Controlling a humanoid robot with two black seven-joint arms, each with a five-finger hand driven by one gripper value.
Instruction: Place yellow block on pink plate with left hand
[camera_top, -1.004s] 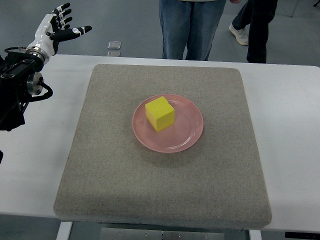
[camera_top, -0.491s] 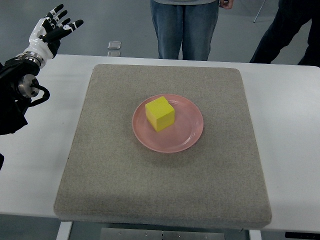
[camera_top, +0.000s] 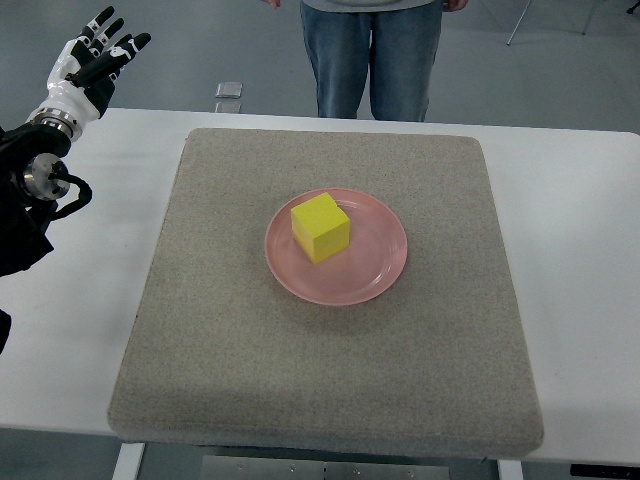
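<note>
The left hand (camera_top: 92, 57) hangs at the far left corner of the surface (camera_top: 580, 250), fingers spread, holding nothing. The yellow block (camera_top: 320, 227) sits on the pink plate (camera_top: 375, 270), well apart from the hand.

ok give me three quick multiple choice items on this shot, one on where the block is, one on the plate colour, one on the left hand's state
1. Where does the yellow block sit?
A. on the bare mat
B. on the plate
C. in the hand

2. What colour is the plate?
A. pink
B. blue
C. white

3. How is the left hand?
A. shut on the block
B. resting on the plate
C. open, holding nothing

Answers:
1 B, the block rests inside the plate's rim.
2 A, its surface is pink against the grey mat.
3 C, the fingers are spread at the top left corner, far from the block.
</note>
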